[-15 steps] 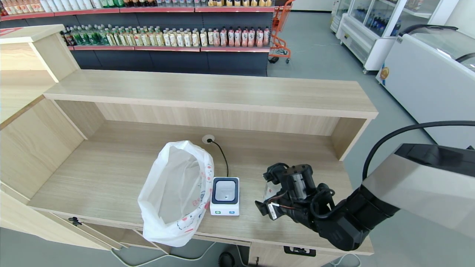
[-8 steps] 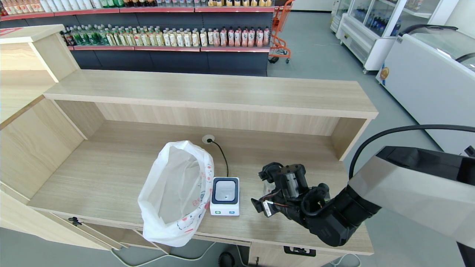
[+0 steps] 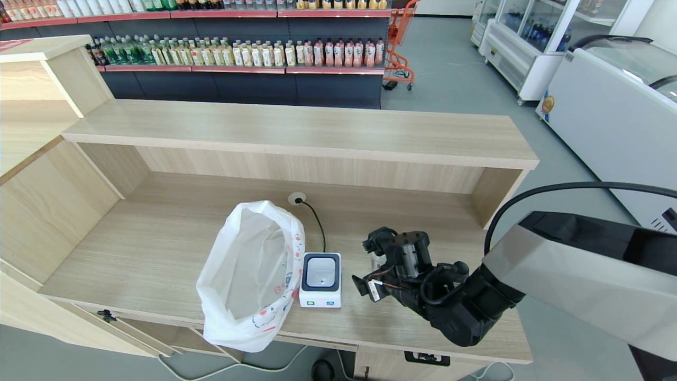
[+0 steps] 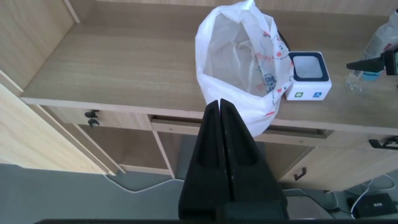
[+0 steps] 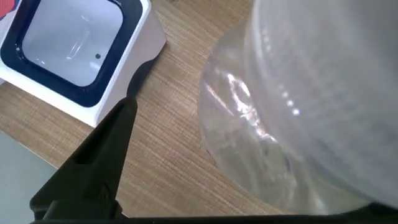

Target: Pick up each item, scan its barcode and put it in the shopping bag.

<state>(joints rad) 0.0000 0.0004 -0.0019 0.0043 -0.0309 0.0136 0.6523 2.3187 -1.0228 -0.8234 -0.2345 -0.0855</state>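
Note:
My right gripper is starting to close on a clear plastic bottle with a blue label, standing on the wooden counter, a short way to the right of the white barcode scanner. In the right wrist view the bottle stands close beside the scanner's window, with one dark finger alongside it. The white shopping bag stands open to the left of the scanner. My left gripper is shut on nothing, raised in front of the counter, pointing at the bag.
A black cable runs from the scanner to a hole at the back of the counter. A raised shelf and side walls enclose the counter on three sides. Drawers sit under its front edge.
My right arm has moved leftward, closer to the scanner. The bag and scanner have stayed put.

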